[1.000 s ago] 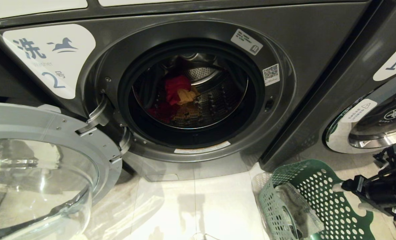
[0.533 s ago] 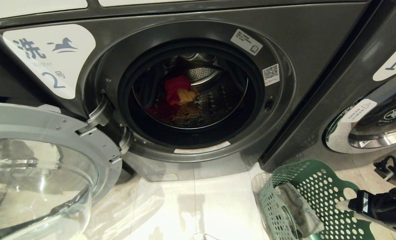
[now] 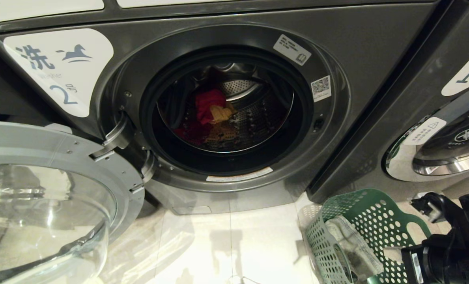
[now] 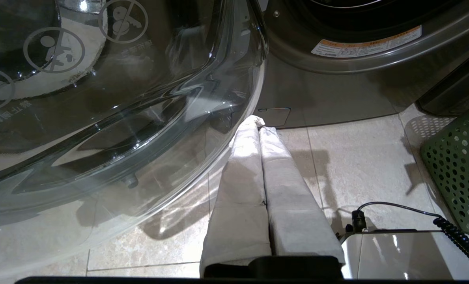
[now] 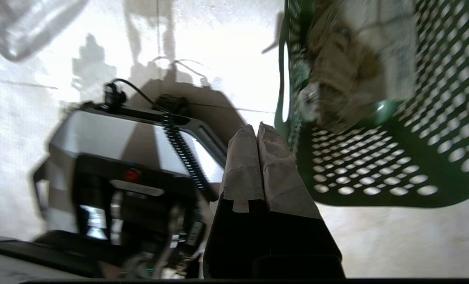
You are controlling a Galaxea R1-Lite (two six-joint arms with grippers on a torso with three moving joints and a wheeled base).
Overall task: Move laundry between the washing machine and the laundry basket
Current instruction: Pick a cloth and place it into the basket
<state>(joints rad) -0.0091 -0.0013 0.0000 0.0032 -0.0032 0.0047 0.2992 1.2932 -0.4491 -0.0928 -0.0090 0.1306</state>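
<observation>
Head view, perforated green laundry basket (image 3: 370,221), crumpled grey cloth (image 3: 352,246) inside

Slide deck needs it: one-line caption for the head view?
Dark grey front-loading washing machine, door open, red and mustard-yellow laundry in drum; green perforated plastic basket at right.

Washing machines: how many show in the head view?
2. The washing machine marked 2 fills the middle, its door swung open to the left. A second machine, marked 1, stands at the right edge with its door shut. Others may lie out of frame.

Left tool (image 4: 258,126) closed, right tool (image 5: 256,130) closed
</observation>
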